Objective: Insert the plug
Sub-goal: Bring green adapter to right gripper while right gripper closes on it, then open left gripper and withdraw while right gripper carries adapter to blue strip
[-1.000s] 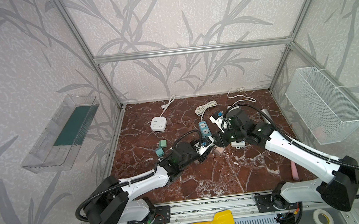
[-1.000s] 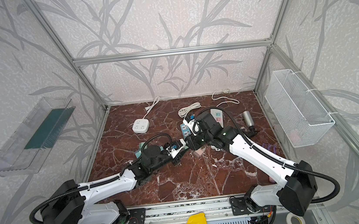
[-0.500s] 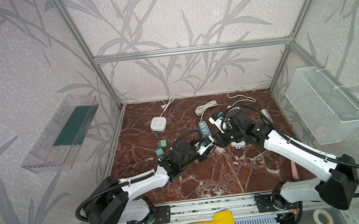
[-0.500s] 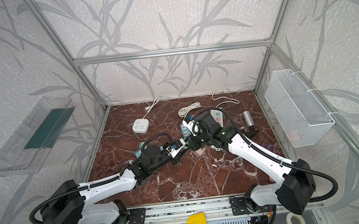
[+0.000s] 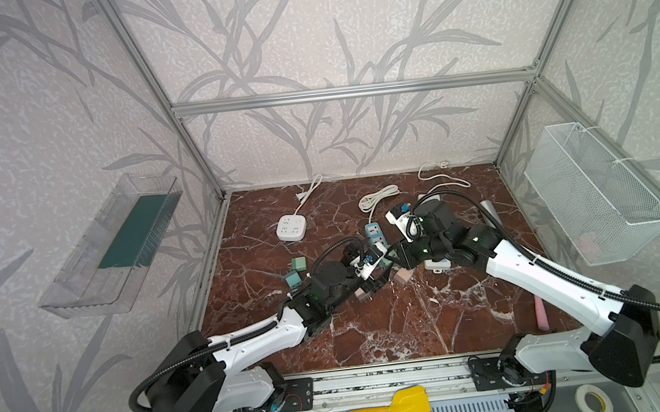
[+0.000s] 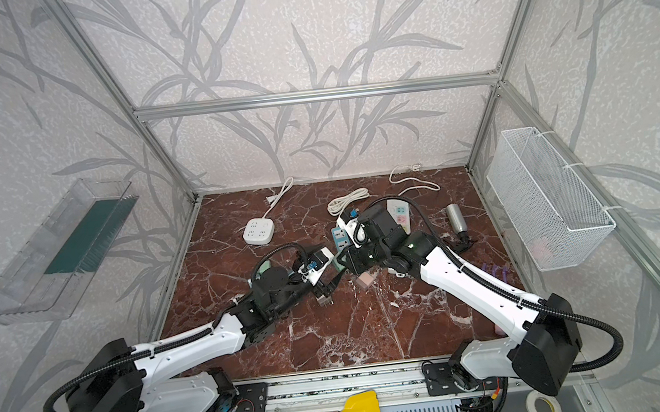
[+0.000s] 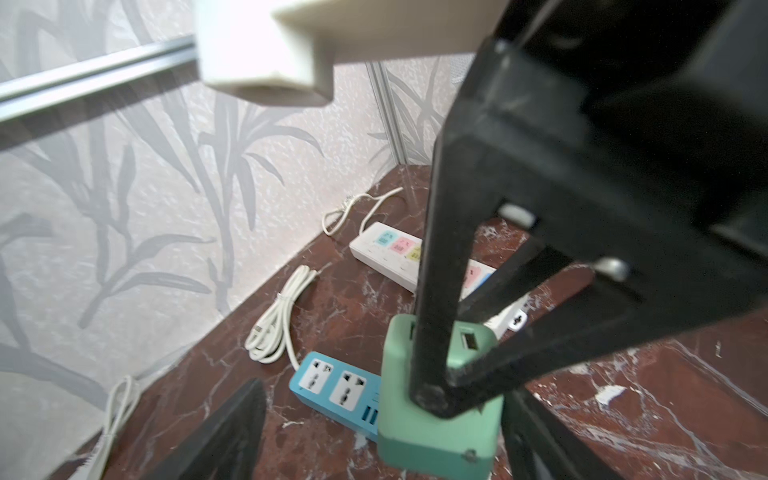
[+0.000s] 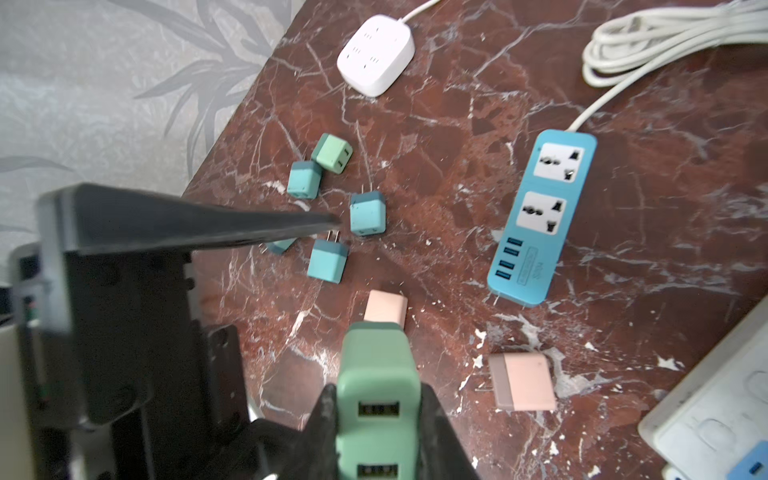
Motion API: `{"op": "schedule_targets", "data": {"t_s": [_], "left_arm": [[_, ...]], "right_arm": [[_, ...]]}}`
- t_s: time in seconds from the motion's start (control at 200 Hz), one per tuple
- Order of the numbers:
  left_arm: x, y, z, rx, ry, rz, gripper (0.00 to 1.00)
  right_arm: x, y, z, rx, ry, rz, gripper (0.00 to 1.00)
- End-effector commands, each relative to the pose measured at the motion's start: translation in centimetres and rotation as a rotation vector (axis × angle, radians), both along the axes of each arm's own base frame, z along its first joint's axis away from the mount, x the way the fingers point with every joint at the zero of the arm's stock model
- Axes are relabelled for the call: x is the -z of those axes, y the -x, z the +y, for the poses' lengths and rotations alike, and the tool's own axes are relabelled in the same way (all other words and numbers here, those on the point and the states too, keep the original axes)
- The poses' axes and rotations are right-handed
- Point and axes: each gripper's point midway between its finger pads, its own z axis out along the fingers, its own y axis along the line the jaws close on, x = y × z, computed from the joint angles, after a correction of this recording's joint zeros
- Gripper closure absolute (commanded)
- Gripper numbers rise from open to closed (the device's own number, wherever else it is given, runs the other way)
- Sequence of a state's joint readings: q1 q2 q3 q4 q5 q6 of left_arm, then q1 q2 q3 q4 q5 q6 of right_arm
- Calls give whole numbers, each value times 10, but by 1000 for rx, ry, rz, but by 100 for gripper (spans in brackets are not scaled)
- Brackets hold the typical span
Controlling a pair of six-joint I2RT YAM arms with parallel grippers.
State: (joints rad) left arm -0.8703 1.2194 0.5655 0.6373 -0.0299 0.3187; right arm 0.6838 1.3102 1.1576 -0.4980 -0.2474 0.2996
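The right end effector [image 8: 376, 399] holds the plug [image 8: 374, 361]; the left end effector [image 7: 382, 395] stands wide. The label on the blue strip [image 8: 540, 216] is too blurred to read.

So the mint-green rounded-cube charger plug [image 8: 376, 374], with two USB ports on one face and a darker green band at the far end, is pinched by its sides in the right gripper [image 8: 377, 395]. USB face points back at the wrist cam and the prongs are hidden. The flat blue plastic power strip [image 8: 542, 216] lies face up on the marble: two white-panelled sockets, four USB ports at one end, white cord off the other. The plug sits near that USB end, not in a socket.
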Motion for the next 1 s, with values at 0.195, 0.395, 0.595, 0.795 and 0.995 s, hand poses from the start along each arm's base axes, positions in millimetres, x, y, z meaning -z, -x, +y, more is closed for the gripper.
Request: {"op": "schedule_targets", "data": {"t_s": [0.195, 0.395, 0.595, 0.795, 0.995], "left_arm": [[-77, -30, 74, -431, 312, -187, 10], [-79, -52, 134, -798, 448, -90, 7], [-46, -66, 160, -912, 479, 129, 7], [-42, -69, 164, -926, 477, 163, 7], [-20, -80, 171, -951, 535, 319, 6]], "right_arm": [[-13, -58, -10, 189, 123, -136, 100], [3, -80, 1, 196, 178, -135, 100], [14, -94, 11, 190, 188, -141, 100], [41, -108, 11, 176, 295, -142, 100], [68, -132, 17, 169, 383, -162, 100]]}}
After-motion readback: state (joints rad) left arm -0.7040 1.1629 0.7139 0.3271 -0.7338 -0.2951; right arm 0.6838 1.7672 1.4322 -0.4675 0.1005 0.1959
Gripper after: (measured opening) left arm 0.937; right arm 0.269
